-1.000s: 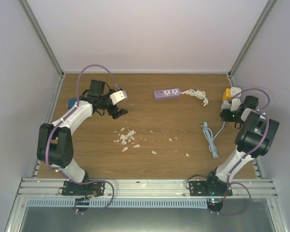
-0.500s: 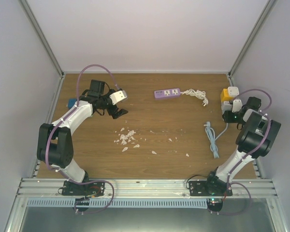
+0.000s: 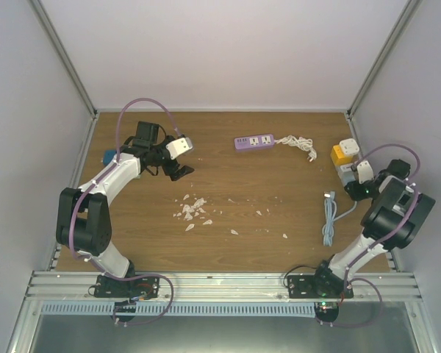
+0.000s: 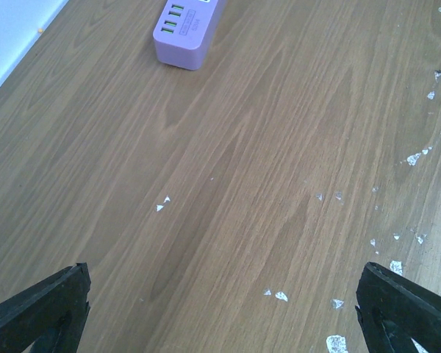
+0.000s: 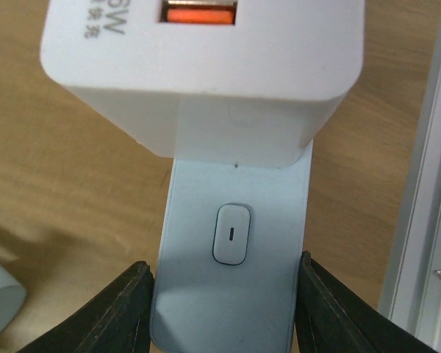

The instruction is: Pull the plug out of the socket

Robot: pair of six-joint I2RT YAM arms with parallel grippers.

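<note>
We count two claws, two power strips and more than one plug. Our right claw [image 5: 224, 301] pinches the pale socket [image 5: 231, 184] by its sides. A white plug [image 5: 206, 66] sits in it, at 12 o'clock, hard by the table's side rail [image 5: 422, 184]. Our left claw [image 4: 224, 301] gapes wide, holding nothing, with bare wood ahead to the purple strip [image 4: 187, 26] at 12 o'clock.
</note>
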